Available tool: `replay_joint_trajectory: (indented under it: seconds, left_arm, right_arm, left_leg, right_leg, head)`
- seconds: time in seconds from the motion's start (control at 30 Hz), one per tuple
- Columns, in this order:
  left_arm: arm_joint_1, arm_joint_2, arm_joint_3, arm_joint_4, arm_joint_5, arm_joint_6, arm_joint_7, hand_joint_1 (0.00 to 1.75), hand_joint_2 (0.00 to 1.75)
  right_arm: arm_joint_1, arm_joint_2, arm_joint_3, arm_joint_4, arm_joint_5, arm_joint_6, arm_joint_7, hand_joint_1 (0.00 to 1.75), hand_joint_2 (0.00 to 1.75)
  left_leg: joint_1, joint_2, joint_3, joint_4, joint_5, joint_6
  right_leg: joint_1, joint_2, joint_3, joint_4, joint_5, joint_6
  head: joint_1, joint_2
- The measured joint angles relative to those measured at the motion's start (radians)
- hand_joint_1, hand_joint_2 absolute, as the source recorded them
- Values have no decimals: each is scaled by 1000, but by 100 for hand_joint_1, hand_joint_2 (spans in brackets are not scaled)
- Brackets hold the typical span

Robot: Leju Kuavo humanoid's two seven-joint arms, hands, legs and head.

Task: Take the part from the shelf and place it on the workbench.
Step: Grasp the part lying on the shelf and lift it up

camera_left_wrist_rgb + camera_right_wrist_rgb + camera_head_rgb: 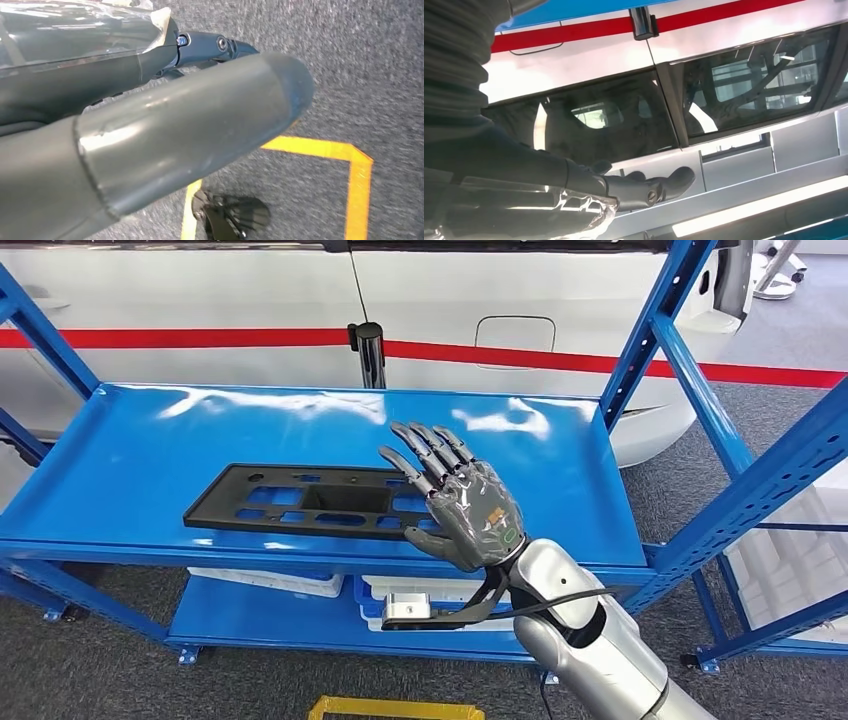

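Right hand (470, 515) is raised over the right end of the part (315, 502), fingers (425, 452) spread, holding nothing. The black part lies flat on the blue shelf (130, 455). A white car (200, 300) stands behind. Left hand (150, 135): finger state cannot be determined.

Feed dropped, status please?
Right hand open above the black panel's right end. Panel flat on blue shelf. Left hand hanging, grip unclear. Nothing in the way.

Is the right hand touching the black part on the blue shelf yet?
Cannot tell. In the head view the open right hand overlaps the black part's right end, but no contact or gap shows plainly.
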State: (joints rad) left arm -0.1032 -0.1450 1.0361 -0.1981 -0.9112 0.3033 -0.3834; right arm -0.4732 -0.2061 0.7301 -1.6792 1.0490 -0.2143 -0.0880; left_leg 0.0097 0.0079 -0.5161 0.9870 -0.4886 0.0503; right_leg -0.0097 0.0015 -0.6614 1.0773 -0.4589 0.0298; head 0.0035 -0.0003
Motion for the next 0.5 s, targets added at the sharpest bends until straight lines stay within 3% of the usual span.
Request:
replay_joint_trajectory:
  seconds: [0.07, 0.1, 0.13, 0.17, 0.23, 0.3, 0.33, 0.37, 0.43, 0.47, 0.5]
  left_arm:
    - [0, 0, 0, 0, 0, 0, 0, 0, 0]
    - [0, 0, 0, 0, 0, 0, 0, 0, 0]
    - [0, 0, 0, 0, 0, 0, 0, 0, 0]
    - [1, -1, 0, 0, 0, 0, 0, 0, 0]
    - [1, -3, 0, 0, 0, 0, 0, 0, 0]
    - [0, -5, 0, 0, 0, 0, 0, 0, 0]
    - [0, -5, 0, 0, 0, 0, 0, 0, 0]
    - [0, -5, 0, 0, 0, 0, 0, 0, 0]
    - [1, -5, 0, 0, 0, 0, 0, 0, 0]
    - [2, -5, 0, 0, 0, 0, 0, 0, 0]
    - [2, -5, 0, 0, 0, 0, 0, 0, 0]
  right_arm:
    - [-2, -1, 0, 4, -1, 0, 0, 0, 175]
    - [-2, -2, 0, 6, -1, 0, 0, 0, 175]
    - [-1, -3, 0, 8, -1, 0, 0, 0, 175]
    - [-1, -4, 0, 10, -1, 0, 0, 0, 175]
    - [-2, -4, 0, 13, -1, 0, 0, 0, 175]
    - [-3, -3, 0, 13, -1, -1, 0, 0, 175]
    - [-4, -3, 0, 13, -1, -1, 0, 0, 175]
    - [-4, -3, 0, 13, -1, -1, 0, 0, 175]
    - [-4, -3, 0, 14, -1, -1, 0, 0, 175]
    - [-5, -3, 0, 14, -1, -1, 0, 0, 175]
    - [-6, -2, 0, 14, -1, -1, 0, 0, 175]
  left_leg:
    - [0, 3, -24, -3, 21, 5]
    - [0, 4, -37, -3, 30, 4]
    - [0, 5, -49, -2, 39, 3]
    - [0, 5, -60, -1, 47, 1]
    - [1, 6, -79, 4, 60, -6]
    - [-2, 6, -95, 14, 69, -17]
    - [-4, 6, -100, 19, 74, -23]
    - [-6, 6, -105, 21, 79, -28]
    - [-4, 4, -112, 26, 83, -39]
    - [-2, 2, -121, 40, 66, -43]
    - [1, -1, -135, 75, 31, -49]
  right_leg:
    - [-3, 0, -40, 117, -79, -9]
    - [-4, 0, -54, 177, -106, -7]
    - [-6, 0, -56, 214, -114, 0]
    - [-7, 0, -41, 217, -105, 11]
    - [-12, -2, 42, 115, -65, 32]
    - [-10, -2, 138, -24, -55, 33]
    - [-8, -2, 160, -63, -59, 28]
    - [-4, -1, 165, -77, -64, 21]
    - [-9, -2, 150, -78, -54, 5]
    - [-14, -3, 145, -78, -47, -7]
    - [-19, -4, 137, -79, -38, -20]
  head:
    - [2, 0]
    - [2, 0]
    - [2, 0]
    - [2, 0]
    - [2, 0]
    - [1, 0]
    - [1, 0]
    - [0, 0]
    - [-1, 0]
    - [-2, 0]
    - [-3, 0]
